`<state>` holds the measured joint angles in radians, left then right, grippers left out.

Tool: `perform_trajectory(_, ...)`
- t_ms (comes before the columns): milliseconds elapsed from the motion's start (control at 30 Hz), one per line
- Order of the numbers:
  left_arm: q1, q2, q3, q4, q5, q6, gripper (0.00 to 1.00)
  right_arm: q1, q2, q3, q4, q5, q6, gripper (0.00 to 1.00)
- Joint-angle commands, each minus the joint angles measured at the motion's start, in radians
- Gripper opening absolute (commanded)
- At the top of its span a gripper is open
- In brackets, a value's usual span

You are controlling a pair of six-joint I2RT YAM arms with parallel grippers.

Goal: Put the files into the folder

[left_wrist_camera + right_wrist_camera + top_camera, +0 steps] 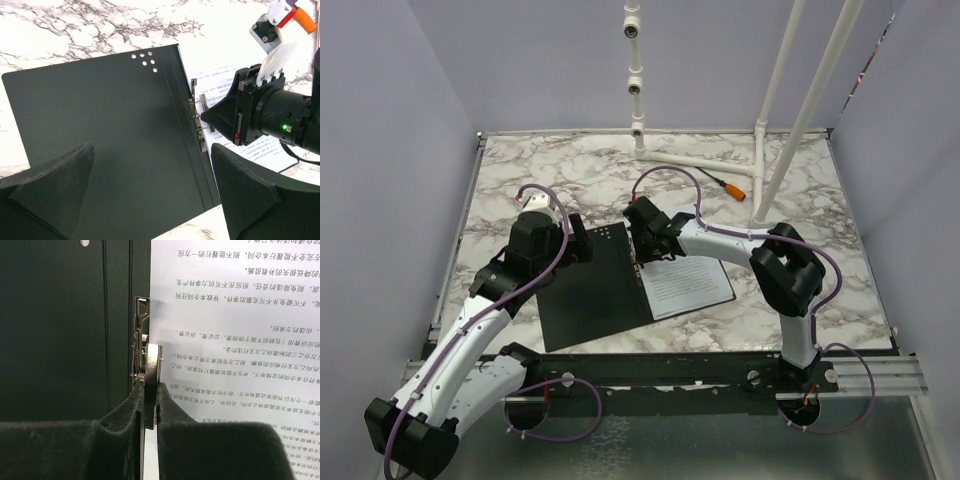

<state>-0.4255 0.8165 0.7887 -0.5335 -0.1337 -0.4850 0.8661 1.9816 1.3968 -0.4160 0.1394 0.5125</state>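
The folder [590, 290] lies open on the marble table, black inside up; it also shows in the left wrist view [100, 125] and the right wrist view [60, 330]. The files [688, 285], white sheets of dense black text, lie on its right half [220, 80] [235, 330]. My right gripper [642, 250] [151, 385] is shut on the lever of the metal spine clip [152, 357] [199, 122], which stands raised. My left gripper [582, 245] [152, 165] is open and empty, well above the folder's left half.
A white pipe frame [700, 160] stands at the back of the marble table [820, 200], with an orange-handled screwdriver [732, 187] lying beside it. Purple walls close in the left, back and right sides.
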Motion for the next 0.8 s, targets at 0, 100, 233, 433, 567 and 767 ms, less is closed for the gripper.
perform_trajectory(0, -0.002, 0.027, -0.015, 0.023, 0.066, 0.006, 0.99, -0.031, -0.060, -0.034, -0.009, -0.048, -0.066, 0.00)
perform_trajectory(100, -0.001, 0.052, -0.013, 0.024, 0.101, 0.001, 0.99, -0.047, -0.071, -0.044, -0.009, -0.062, -0.084, 0.01)
perform_trajectory(233, -0.001, 0.089, -0.021, 0.026, 0.132, -0.025, 0.99, -0.063, -0.074, -0.044, -0.021, -0.073, -0.109, 0.01)
perform_trajectory(433, -0.011, 0.141, -0.040, 0.023, 0.147, -0.072, 0.99, -0.099, -0.103, -0.073, -0.021, -0.098, -0.139, 0.00)
perform_trajectory(567, -0.024, 0.182, -0.053, 0.022, 0.141, -0.096, 0.99, -0.113, -0.115, -0.086, -0.028, -0.122, -0.167, 0.00)
perform_trajectory(767, -0.089, 0.234, -0.061, 0.009, 0.076, -0.128, 0.99, -0.129, -0.118, -0.092, -0.038, -0.169, -0.200, 0.01)
